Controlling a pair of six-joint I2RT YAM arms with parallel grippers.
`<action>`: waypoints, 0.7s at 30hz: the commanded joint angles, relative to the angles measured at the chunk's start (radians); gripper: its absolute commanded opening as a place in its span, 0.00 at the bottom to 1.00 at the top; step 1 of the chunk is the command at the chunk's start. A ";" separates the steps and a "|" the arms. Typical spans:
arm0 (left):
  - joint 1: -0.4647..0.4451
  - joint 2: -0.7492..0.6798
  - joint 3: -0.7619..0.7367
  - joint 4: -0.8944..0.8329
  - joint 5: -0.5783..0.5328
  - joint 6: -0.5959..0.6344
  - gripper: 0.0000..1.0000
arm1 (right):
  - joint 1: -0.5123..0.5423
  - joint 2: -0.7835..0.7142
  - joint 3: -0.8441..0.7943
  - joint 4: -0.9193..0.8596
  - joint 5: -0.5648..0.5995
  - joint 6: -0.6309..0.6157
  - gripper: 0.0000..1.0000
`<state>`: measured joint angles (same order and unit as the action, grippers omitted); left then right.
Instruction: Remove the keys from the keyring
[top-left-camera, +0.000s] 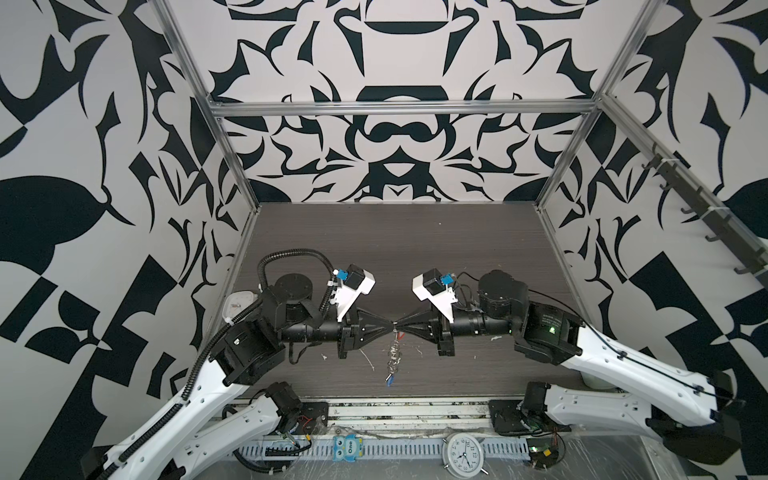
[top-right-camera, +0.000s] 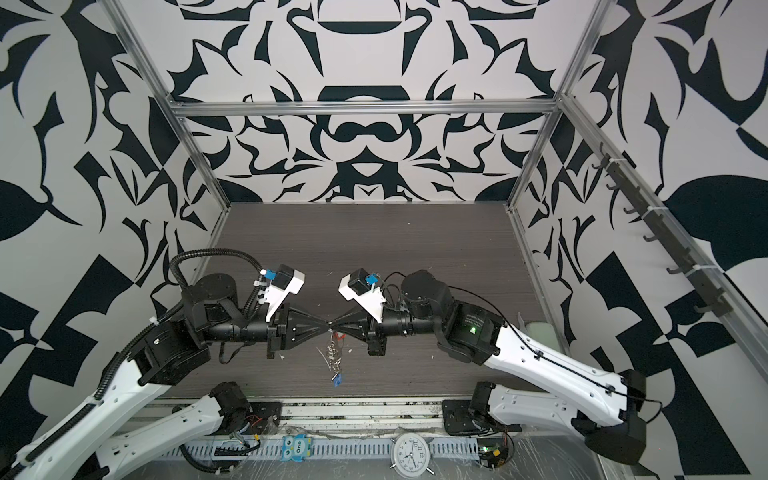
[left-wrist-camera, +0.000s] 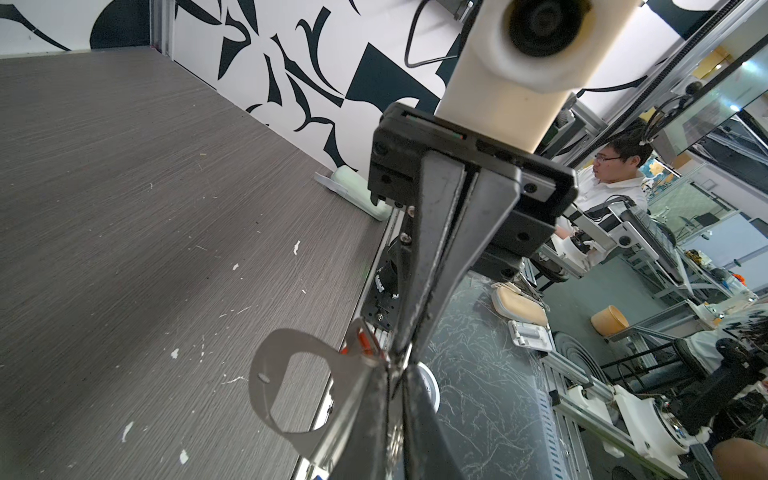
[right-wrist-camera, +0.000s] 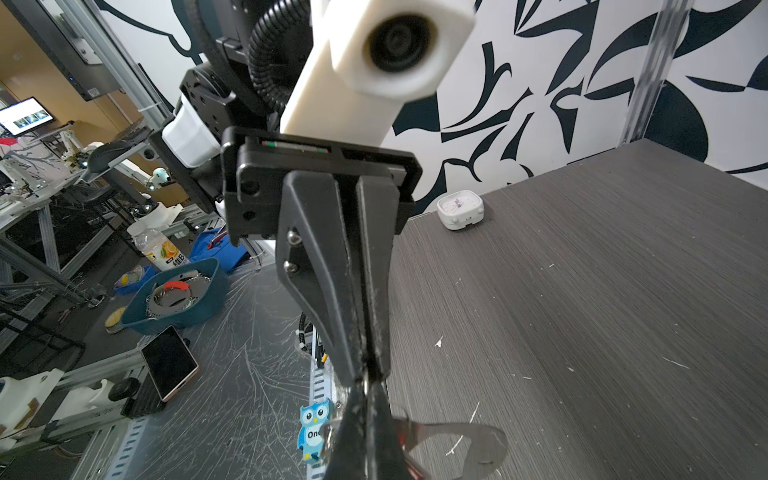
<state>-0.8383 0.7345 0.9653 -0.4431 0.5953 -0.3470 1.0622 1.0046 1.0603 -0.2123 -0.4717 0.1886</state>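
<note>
Nearest, on the front rail: owl tag (top-left-camera: 348, 448) and alarm clock (top-left-camera: 461, 454). Just past that, the keys (top-left-camera: 394, 358) hang as a silver tangle over the table (top-left-camera: 457, 257), long axis straight up-down. The blue tag (top-left-camera: 389, 379) is the lowest point, well clear of the wood. The red tag (top-left-camera: 401, 335) sits at the top, right under the pinch, mostly hidden behind fingers in both wrist views. Individual key blades are too small to separate. The left gripper (top-left-camera: 390, 324) and right gripper (top-left-camera: 397, 323) meet tip to tip above the table's near half. Right jaws are pressed together, pinching the keyring (left-wrist-camera: 291, 340) at the neck of its flat grey piece with cut-out holes. Left jaws show only a hairline slit and nip something metal at the same spot; which piece, I can't tell. The flat piece (right-wrist-camera: 492, 451) sticks out sideways from the pinch on the tabletop side, broad face to the wrist cameras, its near end cut off by the fingers. In both top views I can't pick the piece out. Further back, a white square clock (right-wrist-camera: 460, 209) sits at the table's left edge.
</note>
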 joint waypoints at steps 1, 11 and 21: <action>-0.018 0.003 0.015 0.019 0.039 0.002 0.12 | 0.002 0.012 0.043 0.101 0.013 0.010 0.00; -0.024 -0.061 -0.039 0.122 0.002 -0.024 0.00 | 0.002 0.028 0.054 0.123 0.008 0.029 0.06; -0.024 -0.170 -0.109 0.273 -0.012 -0.030 0.00 | 0.003 -0.066 -0.057 0.209 0.053 -0.041 0.54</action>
<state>-0.8589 0.5873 0.8707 -0.2779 0.5720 -0.3672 1.0618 0.9581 1.0206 -0.0868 -0.4301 0.1822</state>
